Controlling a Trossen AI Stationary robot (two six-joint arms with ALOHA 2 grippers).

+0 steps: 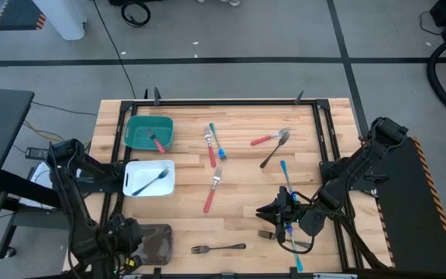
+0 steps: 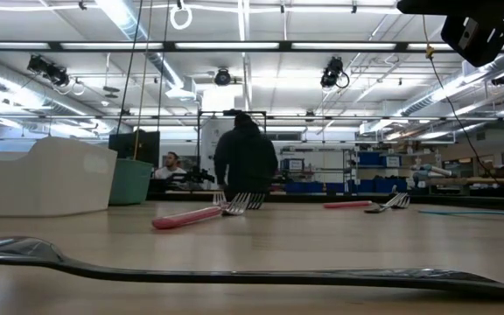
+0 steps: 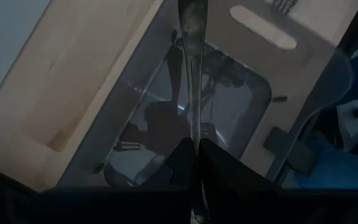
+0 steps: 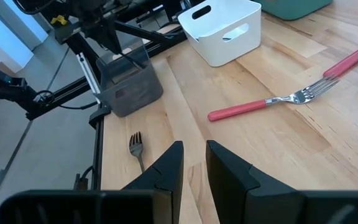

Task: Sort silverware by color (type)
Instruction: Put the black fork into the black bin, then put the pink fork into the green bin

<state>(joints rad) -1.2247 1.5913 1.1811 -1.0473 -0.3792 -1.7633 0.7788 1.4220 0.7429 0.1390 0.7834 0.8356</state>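
1. High view: the left gripper (image 1: 122, 232) hangs over the grey bin (image 1: 155, 242) at the near left corner of the wooden table (image 1: 238, 225)
2. Left wrist view: the left gripper's fingers (image 3: 219, 163) are clenched on a slim dark metal utensil (image 3: 194, 74), which reaches out over the inside of the grey bin
3. The right gripper (image 1: 273, 211) is held well above the near right part of the table, just beside a blue-handled utensil (image 1: 286, 180)
4. Right wrist view: the right gripper's fingers (image 4: 229, 171) stand slightly apart with bare wood between them, grasping nothing
5. A dark metal fork (image 1: 218, 248) lies on the table just right of the grey bin, also seen in the right wrist view (image 4: 137, 149)
6. A white bin (image 1: 149, 178) holds one dark utensil (image 1: 152, 183); behind it, a green bin (image 1: 149, 132) holds a red-handled one (image 1: 158, 143)
7. Near the table's middle lie a red-handled fork (image 1: 211, 190), another red-handled fork (image 1: 210, 146) and a blue-handled piece (image 1: 217, 142) side by side
8. Farther right, a red-handled fork (image 1: 268, 139) and a dark spoon-like piece (image 1: 274, 150) lie with their heads touching
9. Another dark fork (image 1: 266, 234) lies just beside the right gripper, near the table's front edge
10. Low view: a person (image 2: 245, 162) in dark clothes stands in the room beyond the table
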